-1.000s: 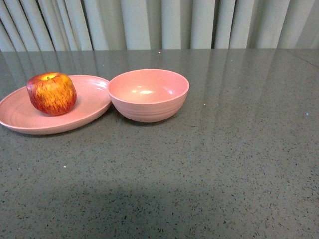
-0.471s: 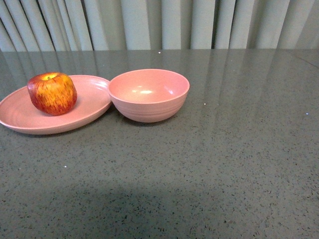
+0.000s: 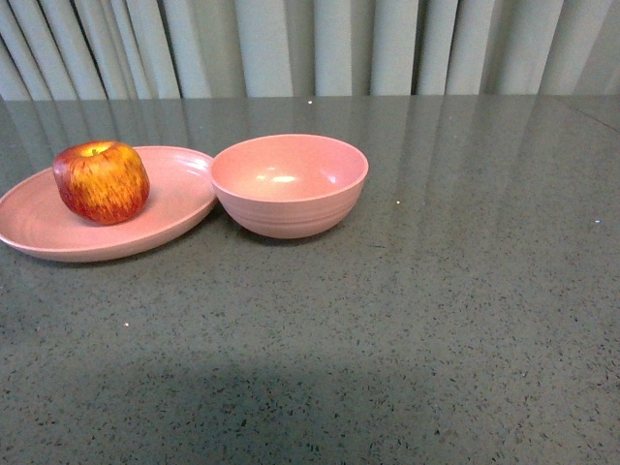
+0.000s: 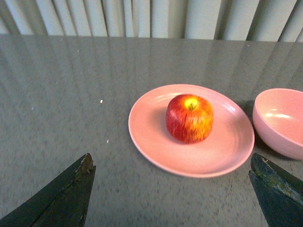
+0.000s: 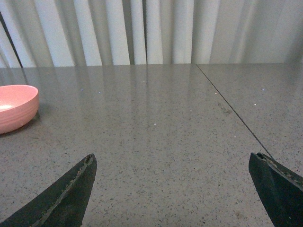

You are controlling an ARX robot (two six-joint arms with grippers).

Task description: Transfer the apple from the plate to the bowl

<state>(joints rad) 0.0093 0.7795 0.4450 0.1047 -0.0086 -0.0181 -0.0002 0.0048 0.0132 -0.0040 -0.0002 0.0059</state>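
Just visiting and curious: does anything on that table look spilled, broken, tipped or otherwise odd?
Nothing stands out. The apple sits upright on the pink plate; the pink bowl stands level and empty beside it. No spills or cracks show on the grey table. The left hand and right hand hang open, empty.

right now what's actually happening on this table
Nothing is being handled yet. The apple sits on the plate, and the bowl beside it is empty. The left gripper is open and faces the apple without touching it. The right gripper is open over bare table, holding nothing. The move to the bowl has not begun.
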